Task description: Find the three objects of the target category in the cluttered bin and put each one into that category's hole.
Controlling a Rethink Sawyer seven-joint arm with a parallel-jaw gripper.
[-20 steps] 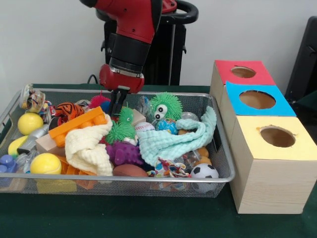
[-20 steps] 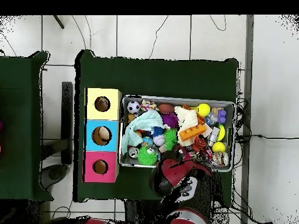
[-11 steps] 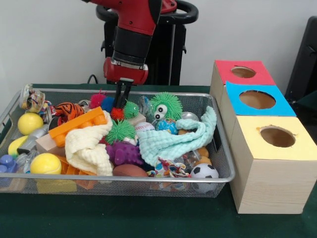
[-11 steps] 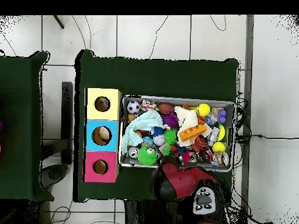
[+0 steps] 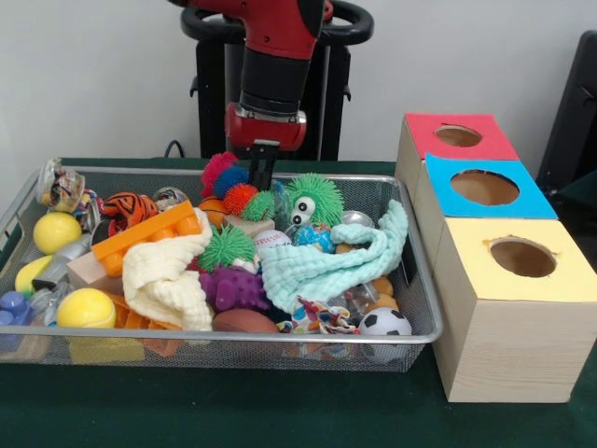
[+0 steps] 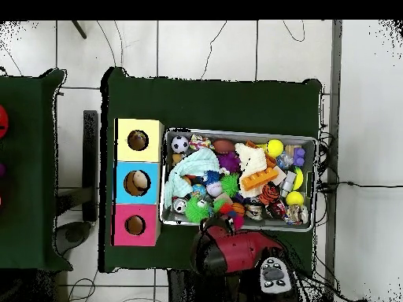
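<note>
Robot lab; green-clothed table [image 5: 280,420]; tiled floor [image 6: 205,47]

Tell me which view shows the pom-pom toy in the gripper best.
The front view: the pom-pom toy shows clear at the gripper, in the bin. Overhead, most of it shows beside the arm, at the bin's edge.

arm [image 5: 275,47]: cut by top edge | hand [image 5: 262,177]: grip unclear (overhead: under wrist) | blue block [image 5: 11,306]: cropped left
</note>
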